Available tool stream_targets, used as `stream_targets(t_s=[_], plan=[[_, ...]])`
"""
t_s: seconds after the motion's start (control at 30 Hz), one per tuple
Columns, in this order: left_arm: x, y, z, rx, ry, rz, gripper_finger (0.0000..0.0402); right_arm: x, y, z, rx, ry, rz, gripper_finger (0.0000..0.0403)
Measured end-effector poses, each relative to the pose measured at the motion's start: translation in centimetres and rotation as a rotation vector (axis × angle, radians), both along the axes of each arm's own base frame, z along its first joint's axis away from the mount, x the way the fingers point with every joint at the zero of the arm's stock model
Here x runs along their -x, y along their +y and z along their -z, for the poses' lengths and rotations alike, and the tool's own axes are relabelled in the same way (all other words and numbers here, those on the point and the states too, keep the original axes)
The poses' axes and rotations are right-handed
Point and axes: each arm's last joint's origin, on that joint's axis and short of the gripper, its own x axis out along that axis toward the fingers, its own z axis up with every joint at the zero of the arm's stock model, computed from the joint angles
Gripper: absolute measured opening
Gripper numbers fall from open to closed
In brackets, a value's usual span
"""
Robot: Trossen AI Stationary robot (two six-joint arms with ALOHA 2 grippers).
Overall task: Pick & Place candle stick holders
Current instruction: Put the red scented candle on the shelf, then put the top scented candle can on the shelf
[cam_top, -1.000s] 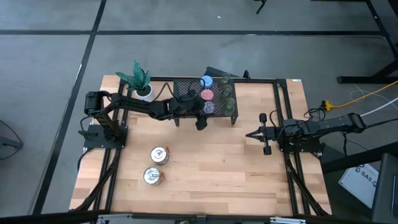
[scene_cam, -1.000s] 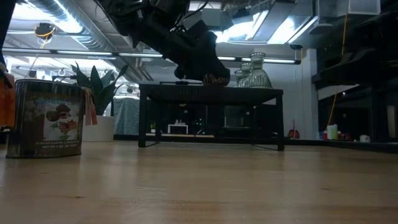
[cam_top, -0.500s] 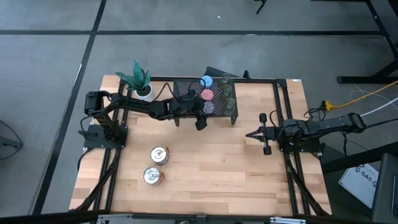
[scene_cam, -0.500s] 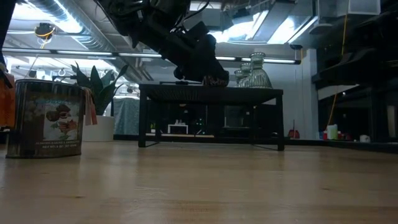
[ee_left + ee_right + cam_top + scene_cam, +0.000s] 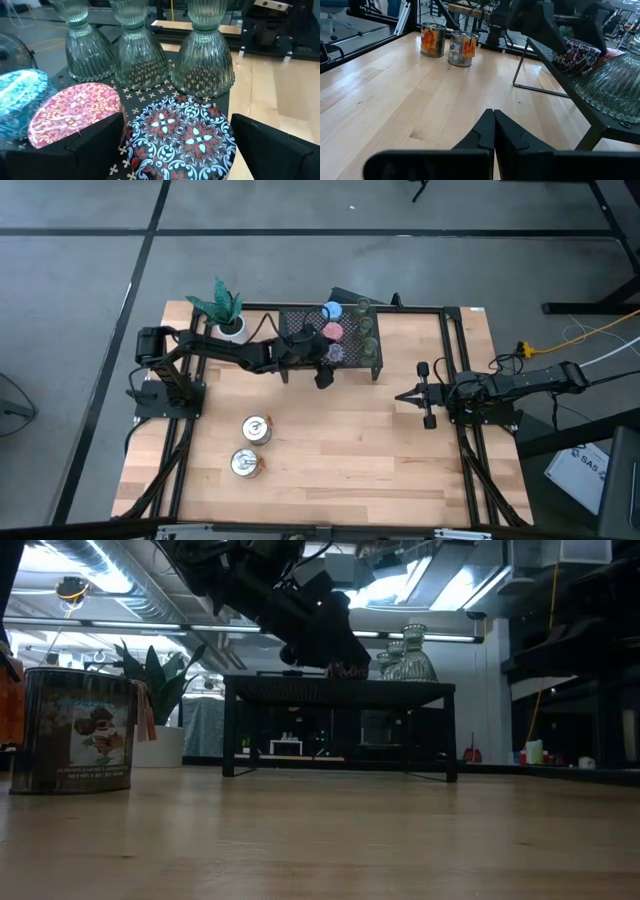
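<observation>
1. Silvery tins with orange marks sit nearest on the wooden bench [image 5: 330,440]: two metal cans near the front left, well apart from the rack, not yet moved.
2. Over on the right side the right gripper [image 5: 405,396] waits low over the bench, jaws clenched tight on nothing, pointing toward the rack.
3. Now the action: the left gripper [image 5: 322,360] reaches across to the black mesh rack [image 5: 372,366], jaws spread wide either side of the purple patterned holder [image 5: 182,137], which rests on the mesh at the rack's near edge.
4. Released, I'd say — the holder sits flat with each dark finger standing just off its sides, though from the level view I can't quite tell whether a fingertip grazes it.
5. Placement makes sense: purple sits just beside the pink holder [image 5: 75,112] and the blue one [image 5: 17,97], forming a neat row.
6. Along the rack's right side, three olive-green glassy holders [image 5: 132,52] stand upright in their own row, with the potted plant [image 5: 224,310] off at the bench's left corner.
</observation>
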Motion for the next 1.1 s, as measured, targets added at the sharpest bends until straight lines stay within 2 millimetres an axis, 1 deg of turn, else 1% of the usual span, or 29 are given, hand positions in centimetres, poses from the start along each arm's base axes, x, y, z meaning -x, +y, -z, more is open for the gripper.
stream_targets(t_s=[0.27,0.57,0.8,0.93,1.1], plan=[[-0.3,-0.8,-0.5,-0.048,-0.034,0.011,0.0365,0.0,0.0,0.0,0.0,0.0,0.0,0.0003],[-0.6,-2.1,-2.0,-0.181,-0.119,0.094,0.0365,0.0,0.0,0.0,0.0,0.0,0.0,0.0003],[-0.3,-4.3,-3.8,-0.304,-0.148,0.206,0.0362,0.0,0.0,0.0,0.0,0.0,0.0,0.0003],[0.2,-6.1,-4.8,-0.375,-0.162,0.293,0.0357,0.0,0.0,0.0,0.0,0.0,0.0,0.0003],[0.8,-8.2,-5.6,-0.433,-0.152,0.37,0.0353,0.0,0.0,0.0,0.0,0.0,0.0,0.0003]])
